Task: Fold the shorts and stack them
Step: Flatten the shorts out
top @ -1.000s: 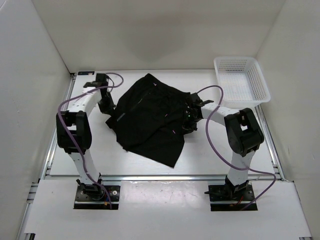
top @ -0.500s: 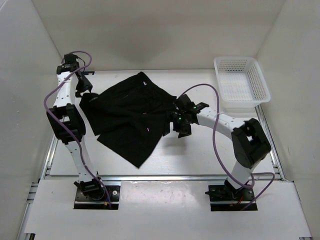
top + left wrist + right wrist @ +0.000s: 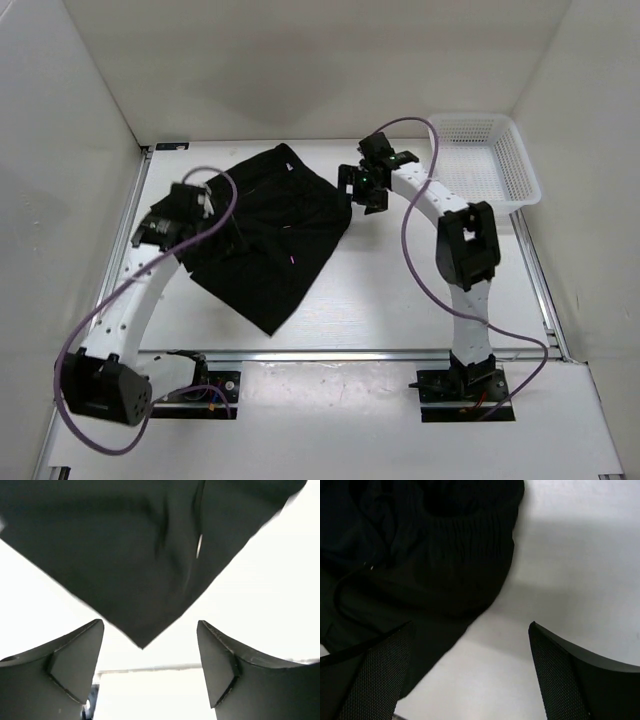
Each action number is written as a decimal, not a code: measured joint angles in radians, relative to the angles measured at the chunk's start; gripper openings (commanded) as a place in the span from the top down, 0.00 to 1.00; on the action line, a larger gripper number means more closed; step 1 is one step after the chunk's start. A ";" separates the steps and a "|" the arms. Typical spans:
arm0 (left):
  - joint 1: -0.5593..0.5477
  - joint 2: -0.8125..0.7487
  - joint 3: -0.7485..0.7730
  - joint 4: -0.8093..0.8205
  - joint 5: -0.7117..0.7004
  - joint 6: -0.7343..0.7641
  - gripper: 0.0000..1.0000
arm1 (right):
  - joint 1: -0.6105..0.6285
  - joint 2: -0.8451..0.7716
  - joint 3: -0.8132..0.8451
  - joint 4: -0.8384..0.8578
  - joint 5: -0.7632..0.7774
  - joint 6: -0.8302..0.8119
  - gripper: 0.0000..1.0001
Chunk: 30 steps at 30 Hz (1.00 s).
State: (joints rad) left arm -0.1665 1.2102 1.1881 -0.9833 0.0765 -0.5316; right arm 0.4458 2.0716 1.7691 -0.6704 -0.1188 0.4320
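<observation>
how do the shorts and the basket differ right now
The shorts are black and soft, lying spread out and rumpled mid-table. The basket is white, stiff mesh, standing upright in the far right corner. The shorts also cover more of the table than the basket does. Both rest on the table, and neither is being held.

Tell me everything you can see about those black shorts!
The black soft fabric shorts lie loosely spread and rumpled on the white table, left of middle, one pointed corner toward the near edge. They have a ribbed waistband, a thin cord and tiny white marks. The open left pincer and right pincer hover nearby; neither holds them.
</observation>
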 measured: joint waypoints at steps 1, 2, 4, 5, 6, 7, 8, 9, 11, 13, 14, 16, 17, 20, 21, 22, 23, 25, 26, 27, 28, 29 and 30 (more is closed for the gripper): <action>-0.020 -0.037 -0.053 -0.003 0.014 -0.015 0.12 | -0.001 0.037 0.035 -0.002 -0.004 -0.005 0.03; -0.043 -0.063 -0.110 0.000 0.023 -0.034 0.11 | -0.005 0.080 0.070 -0.003 -0.012 -0.012 0.03; -0.076 -0.079 -0.206 0.001 0.047 -0.064 0.09 | -0.007 0.138 0.110 -0.014 -0.026 -0.017 0.05; -0.090 -0.076 -0.245 0.001 0.058 -0.074 0.09 | -0.010 0.164 0.128 -0.016 -0.031 -0.017 0.06; -0.105 -0.072 -0.283 0.001 0.072 -0.089 0.09 | -0.013 0.190 0.144 -0.016 -0.036 -0.017 0.09; -0.119 -0.070 -0.315 0.002 0.083 -0.103 0.09 | -0.018 0.217 0.167 -0.021 -0.043 -0.016 0.12; -0.134 -0.070 -0.340 0.004 0.092 -0.118 0.09 | -0.022 0.246 0.192 -0.024 -0.048 -0.016 0.17; -0.154 -0.070 -0.363 0.010 0.097 -0.135 0.09 | -0.027 0.270 0.214 -0.022 -0.056 -0.014 0.31; -0.190 -0.074 -0.406 0.035 0.106 -0.172 0.09 | -0.032 0.298 0.232 -0.015 -0.070 -0.012 0.51; -0.226 -0.081 -0.463 0.081 0.116 -0.220 0.09 | -0.038 0.305 0.234 -0.009 -0.089 0.000 0.82; -0.240 -0.082 -0.493 0.099 0.121 -0.242 0.09 | -0.039 0.305 0.235 -0.007 -0.096 0.000 0.89; -0.264 -0.069 -0.540 0.127 0.127 -0.283 0.12 | -0.040 0.305 0.238 -0.003 -0.104 0.007 1.00; -0.272 -0.052 -0.554 0.139 0.127 -0.297 0.14 | -0.040 0.304 0.237 0.000 -0.106 0.005 1.00; -0.298 0.027 -0.561 0.180 0.126 -0.334 0.24 | -0.040 0.289 0.202 0.021 -0.105 0.013 1.00; -0.310 0.056 -0.561 0.202 0.126 -0.348 0.30 | -0.040 0.273 0.170 0.031 -0.104 0.018 1.00; -0.325 0.085 -0.560 0.219 0.123 -0.359 0.49 | -0.040 0.254 0.137 0.035 -0.105 0.024 1.00; -0.339 0.117 -0.555 0.232 0.120 -0.370 0.63 | -0.040 0.233 0.105 0.037 -0.103 0.031 1.00; -0.361 0.186 -0.531 0.244 0.106 -0.382 0.90 | -0.040 0.188 0.039 0.046 -0.097 0.042 1.00; -0.367 0.220 -0.510 0.241 0.106 -0.380 0.90 | -0.040 0.161 0.001 0.046 -0.093 0.051 1.00; -0.369 0.245 -0.491 0.243 0.108 -0.381 0.90 | -0.040 0.135 -0.033 0.048 -0.087 0.057 1.00; -0.372 0.266 -0.470 0.245 0.109 -0.378 0.90 | -0.040 0.104 -0.074 0.053 -0.080 0.063 1.00; -0.373 0.281 -0.454 0.251 0.108 -0.375 0.90 | -0.041 0.071 -0.115 0.053 -0.071 0.067 1.00; -0.373 0.288 -0.439 0.254 0.097 -0.371 0.90 | -0.042 0.036 -0.161 0.060 -0.062 0.072 1.00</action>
State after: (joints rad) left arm -0.5400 1.4979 0.7490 -0.7288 0.1730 -0.9024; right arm 0.4038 2.1075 1.6081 -0.6106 -0.1806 0.5037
